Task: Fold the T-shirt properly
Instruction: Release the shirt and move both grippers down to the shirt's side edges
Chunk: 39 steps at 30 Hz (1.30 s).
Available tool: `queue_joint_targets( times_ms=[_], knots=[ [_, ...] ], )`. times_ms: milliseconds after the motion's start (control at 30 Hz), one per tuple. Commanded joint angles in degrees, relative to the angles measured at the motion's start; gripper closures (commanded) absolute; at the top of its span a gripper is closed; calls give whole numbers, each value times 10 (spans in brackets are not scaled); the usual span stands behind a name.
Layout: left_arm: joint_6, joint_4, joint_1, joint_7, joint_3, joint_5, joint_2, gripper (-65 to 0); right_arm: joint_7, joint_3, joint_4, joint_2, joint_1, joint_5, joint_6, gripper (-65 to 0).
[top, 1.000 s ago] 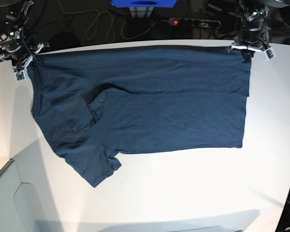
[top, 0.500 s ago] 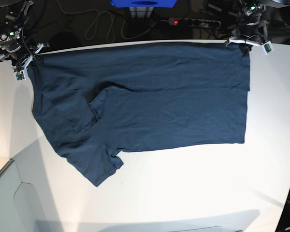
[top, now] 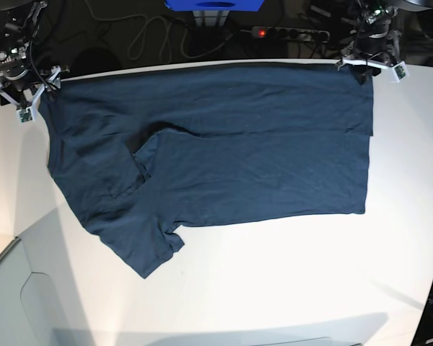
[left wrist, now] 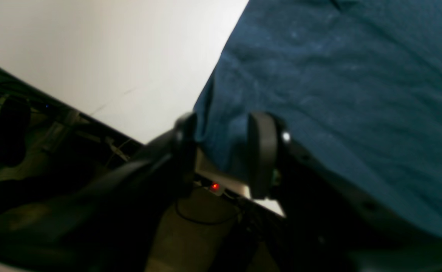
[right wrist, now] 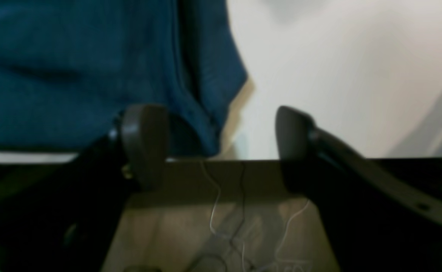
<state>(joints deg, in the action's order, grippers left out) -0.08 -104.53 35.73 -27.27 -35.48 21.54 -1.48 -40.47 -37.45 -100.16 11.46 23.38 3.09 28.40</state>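
- The T-shirt (top: 224, 151) lies spread flat on the white worktop (top: 274, 288), filling the far half of it, with its far edge along the worktop's back rim.
- Its long axis runs side to side in the base view: the straight hem stands at that view's right, the shoulders and neck end at its left.
- The cloth is doubled over along its length; a fold line runs across the middle, and the nearer layer stops a little short of the far one at the hem end.
- One short sleeve (top: 148, 249) sticks out toward the near left, pointing diagonally at the front of the worktop.
- The left tool (left wrist: 221, 155) sits at the far hem corner, its two dark fingers (left wrist: 262, 155) apart with the corner of the cloth between them; the cloth seems to touch neither pad closely, though the blur leaves that uncertain, so it reads as released.
- The right tool (right wrist: 209, 143) is at the far shoulder corner, jaws standing wide, the cloth's edge lying just beside the inner finger and not pinched.
- Behind the worktop, a power strip (top: 289, 32) with a red light and loose cables (top: 151, 36) lie on the dark floor.
- No containers show.
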Motion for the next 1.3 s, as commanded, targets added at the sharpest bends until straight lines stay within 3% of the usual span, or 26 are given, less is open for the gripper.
queue_joint_targets(
  times_ms=[0,233,400,500,667,733,933,1267],
  knots=[
    [1,-12,7,9,-3,1,3,-266,13,-22,-28,10,1,-1,5,-446],
    [3,-49,23,9,-4,48,4,-270,12,-44,-88,-6,-4,-3,5,-444],
    [3,-72,26,9,-4,57,3,-270,8,30,-108,-21,-28,-3,5,-426],
    [1,-72,26,9,-10,57,4,-271,8,92,-105,-21,-50,-1,5,-333],
    [0,-72,26,9,-48,58,3,-272,7,172,-66,-22,-95,-1,3,-66],
    [0,-72,25,9,-57,58,3,-272,7,194,-37,-22,-115,-1,2,0],
    [0,-72,12,8,-77,58,6,-272,8,255,35,-22,-163,-1,2,-8],
    [0,-72,5,8,-81,58,8,-272,12,399,45,-33,-196,-1,3,-8]
  ],
)
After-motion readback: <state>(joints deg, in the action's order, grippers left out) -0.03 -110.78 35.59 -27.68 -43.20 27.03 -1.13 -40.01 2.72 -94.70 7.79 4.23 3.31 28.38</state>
